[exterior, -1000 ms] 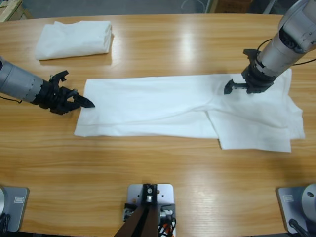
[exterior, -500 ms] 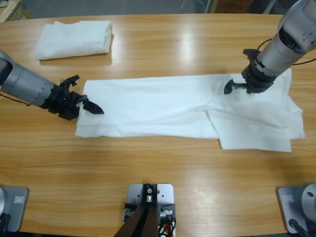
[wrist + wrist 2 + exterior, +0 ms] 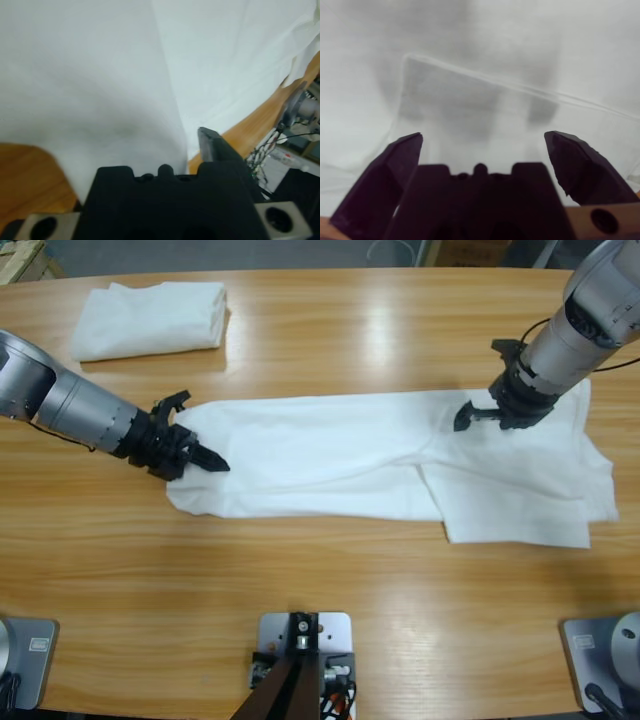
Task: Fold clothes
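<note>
A white T-shirt (image 3: pixel 330 460) lies stretched lengthwise across the middle of the table, doubled over at its right end. My left gripper (image 3: pixel 205 458) comes in from the left and is shut on the shirt's left edge, which bunches up around it. In the left wrist view the cloth (image 3: pixel 100 75) drapes over one jaw and only the other shows. My right gripper (image 3: pixel 478 415) rests on the shirt's right part with its jaws wide open. The right wrist view has only white cloth (image 3: pixel 480 60) between them.
A second white T-shirt (image 3: pixel 150 318) lies folded at the table's far left corner. Bare wooden table (image 3: pixel 320 580) runs along the near side below the stretched shirt.
My left gripper has moved right and slightly down, closing on the shirt's left edge and nudging it slightly inward. The right arm has not moved.
</note>
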### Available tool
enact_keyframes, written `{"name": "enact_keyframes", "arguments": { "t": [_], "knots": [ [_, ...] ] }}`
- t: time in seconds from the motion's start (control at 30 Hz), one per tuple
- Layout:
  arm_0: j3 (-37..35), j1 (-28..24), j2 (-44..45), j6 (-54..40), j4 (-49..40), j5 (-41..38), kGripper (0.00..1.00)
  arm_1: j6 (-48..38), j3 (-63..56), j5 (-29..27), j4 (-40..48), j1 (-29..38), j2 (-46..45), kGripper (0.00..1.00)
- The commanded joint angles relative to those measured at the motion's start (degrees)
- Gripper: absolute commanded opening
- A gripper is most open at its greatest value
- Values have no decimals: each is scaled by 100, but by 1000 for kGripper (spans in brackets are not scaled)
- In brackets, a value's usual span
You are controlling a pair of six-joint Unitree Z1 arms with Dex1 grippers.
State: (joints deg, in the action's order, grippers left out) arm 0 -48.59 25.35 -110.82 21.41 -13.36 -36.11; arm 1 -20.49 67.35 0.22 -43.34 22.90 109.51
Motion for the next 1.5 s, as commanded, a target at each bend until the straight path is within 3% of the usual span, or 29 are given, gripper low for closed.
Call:
{"name": "enact_keyframes", "arguments": {
  "t": [0.03, 0.2, 0.43, 0.7, 1.0, 1.17, 1.33, 1.5],
  "knots": [
    [216, 97, 474, 137, 181, 1342, 0, 71, 6, 74, 11, 96, 288, 1000],
    [188, 303, 581, 136, -19, 2019, 0, 71, 6, 92, 36, 119, 307, 1000],
    [202, 339, 560, 125, -105, 2219, 0, 71, 2, 92, 20, 120, 262, 1000],
    [-100, 276, 895, -37, -1241, 2889, 0, 256, 206, 139, -15, 127, -218, 1000],
    [-1130, -1297, 1644, -1049, -3567, 3928, 0, 282, 252, 285, -50, 127, -141, 1000],
    [-1872, -1735, 1606, -1353, -4772, 4604, 0, 326, 252, 268, -78, 127, -115, 1000],
    [-2051, -2099, 1722, -1598, -5456, 5250, 0, 330, 252, 254, -78, 124, -79, 1000],
    [-2876, -2160, 1938, -1728, -6265, 5606, 0, 370, 252, 171, -70, 120, -58, 1000]
  ]
}}
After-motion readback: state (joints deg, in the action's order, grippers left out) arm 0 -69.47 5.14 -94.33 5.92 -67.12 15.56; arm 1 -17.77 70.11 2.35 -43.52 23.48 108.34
